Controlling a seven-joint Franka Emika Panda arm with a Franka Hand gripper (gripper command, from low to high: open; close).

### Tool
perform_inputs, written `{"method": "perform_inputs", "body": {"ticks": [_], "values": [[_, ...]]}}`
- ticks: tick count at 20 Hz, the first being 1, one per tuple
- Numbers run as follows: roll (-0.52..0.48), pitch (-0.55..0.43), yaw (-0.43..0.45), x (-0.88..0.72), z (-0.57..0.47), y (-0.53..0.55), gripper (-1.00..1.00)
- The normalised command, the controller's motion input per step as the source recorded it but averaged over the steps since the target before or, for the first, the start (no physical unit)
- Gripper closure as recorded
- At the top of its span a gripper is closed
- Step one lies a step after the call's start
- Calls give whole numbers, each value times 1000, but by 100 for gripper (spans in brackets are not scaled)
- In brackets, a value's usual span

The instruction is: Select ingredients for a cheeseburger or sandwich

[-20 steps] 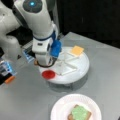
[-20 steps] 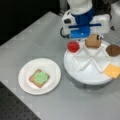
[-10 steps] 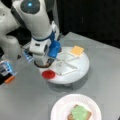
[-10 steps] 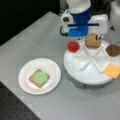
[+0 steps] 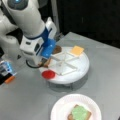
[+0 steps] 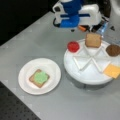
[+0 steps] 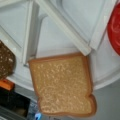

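Grey tabletop: white paper plate (image 6: 23, 75) at lower left holds bread topped with green lettuce (image 6: 40, 77). Blue-white gripper (image 5: 40, 53), open and empty, hovers over tan bread square (image 6: 93, 40) overhanging the segmented white tray (image 6: 85, 75); a nudge could tip it off.

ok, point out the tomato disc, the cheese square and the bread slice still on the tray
tomato disc (image 6: 73, 46), front view, centre of its top.
cheese square (image 6: 112, 71), front view, centre.
bread slice (image 7: 63, 83), wrist view, middle of its face.
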Motion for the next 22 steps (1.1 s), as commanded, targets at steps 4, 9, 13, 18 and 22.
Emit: {"method": "perform_inputs", "body": {"ticks": [4,9,13,18,22], "values": [[33,316,131,322,101,-276,-100],[167,302,188,404,-69,-394,-100],[249,242,142,404,-135,-464,-100],[245,172,82,290,-101,-385,-100],[248,122,29,179,-121,-288,-100]]}}
